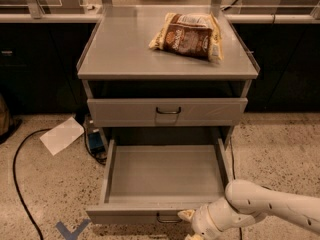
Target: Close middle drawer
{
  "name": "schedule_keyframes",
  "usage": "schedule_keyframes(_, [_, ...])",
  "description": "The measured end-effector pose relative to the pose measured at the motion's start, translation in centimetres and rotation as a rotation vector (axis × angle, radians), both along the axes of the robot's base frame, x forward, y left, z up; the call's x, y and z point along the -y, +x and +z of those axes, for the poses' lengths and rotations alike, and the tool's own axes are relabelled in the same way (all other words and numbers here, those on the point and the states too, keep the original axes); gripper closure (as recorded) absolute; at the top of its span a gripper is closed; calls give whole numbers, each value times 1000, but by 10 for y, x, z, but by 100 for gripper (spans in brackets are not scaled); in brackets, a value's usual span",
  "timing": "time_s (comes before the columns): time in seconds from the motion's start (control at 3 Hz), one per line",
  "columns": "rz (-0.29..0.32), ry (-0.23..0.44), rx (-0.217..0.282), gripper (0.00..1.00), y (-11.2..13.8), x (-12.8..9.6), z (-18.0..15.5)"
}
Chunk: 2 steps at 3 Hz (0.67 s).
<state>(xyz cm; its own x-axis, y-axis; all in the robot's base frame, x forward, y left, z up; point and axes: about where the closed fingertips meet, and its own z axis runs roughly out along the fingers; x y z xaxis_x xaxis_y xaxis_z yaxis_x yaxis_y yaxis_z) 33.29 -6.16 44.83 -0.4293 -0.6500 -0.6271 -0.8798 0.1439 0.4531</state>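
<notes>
The middle drawer (165, 171) of the grey metal cabinet stands pulled far out, and its plain grey tray is empty. Its low front panel (130, 215) faces me at the bottom of the camera view, with the small dark pull (167, 219) at its centre. My gripper (189, 220) is on a white arm that comes in from the lower right. It sits right at the front panel, just right of the pull, and is partly cut off by the bottom edge of the view. The taller top drawer (167, 111) above is closed.
A brown snack bag (187, 34) lies on the cabinet top (125, 49). On the speckled floor to the left are a sheet of paper (62, 134), a black cable (17, 184), a small blue object (95, 141) and a blue tape mark (70, 230). Dark counters run along the back.
</notes>
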Motion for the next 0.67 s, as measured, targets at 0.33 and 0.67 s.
schedule_keyframes(0.33, [-61,-4,35,0,60,6,12])
schedule_keyframes(0.67, [-61,-4,35,0,60,6,12])
